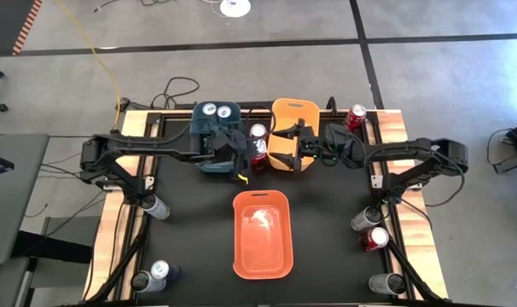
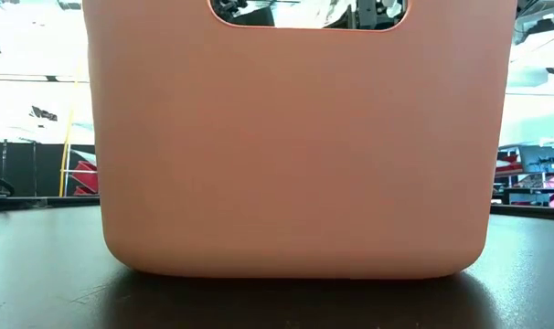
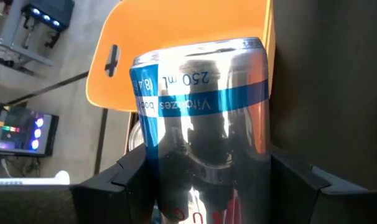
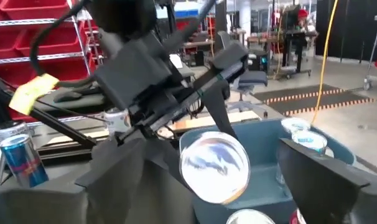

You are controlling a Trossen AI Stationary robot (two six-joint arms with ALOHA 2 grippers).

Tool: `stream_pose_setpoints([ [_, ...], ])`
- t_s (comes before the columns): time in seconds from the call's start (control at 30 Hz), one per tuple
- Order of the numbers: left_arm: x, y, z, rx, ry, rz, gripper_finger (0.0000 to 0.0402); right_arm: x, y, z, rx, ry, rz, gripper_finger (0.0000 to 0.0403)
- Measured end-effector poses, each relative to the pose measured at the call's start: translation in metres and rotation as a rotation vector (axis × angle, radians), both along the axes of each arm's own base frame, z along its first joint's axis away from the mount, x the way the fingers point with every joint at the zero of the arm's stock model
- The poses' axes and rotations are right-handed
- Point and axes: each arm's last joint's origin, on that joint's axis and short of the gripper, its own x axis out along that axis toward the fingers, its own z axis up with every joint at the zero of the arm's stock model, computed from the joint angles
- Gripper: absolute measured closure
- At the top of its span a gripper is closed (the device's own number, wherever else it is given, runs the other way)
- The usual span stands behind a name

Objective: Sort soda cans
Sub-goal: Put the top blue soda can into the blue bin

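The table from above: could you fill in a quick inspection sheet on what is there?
Surface: black table.
Job's things: two cans in blue bin; held can between the bins; others there and along table sides.
Clutter: orange bin mid-table; yellow bin at back.
Pincers: left pincer shut on held can; right pincer open beside it.
Cables: yellow cable on the floor.
Surroundings: red shelves.

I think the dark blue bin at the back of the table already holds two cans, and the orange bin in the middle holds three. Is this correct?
Not quite. The high view shows the orange bin in the middle holding no cans. The rest is right: the dark blue bin at the back holds two cans.
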Motion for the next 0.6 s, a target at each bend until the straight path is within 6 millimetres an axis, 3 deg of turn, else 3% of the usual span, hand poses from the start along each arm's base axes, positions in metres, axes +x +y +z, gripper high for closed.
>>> stream_pose_setpoints([
  [0.43,0.005,-0.009,0.005,0.033,-0.044,-0.05,0.0176,0.041,-0.006,-0.013,0.036,0.058,0.014,0.0005],
  [0.6,0.005,-0.012,0.005,0.04,-0.043,-0.049,0.0176,0.045,-0.01,-0.012,0.064,0.066,0.007,0.0013],
])
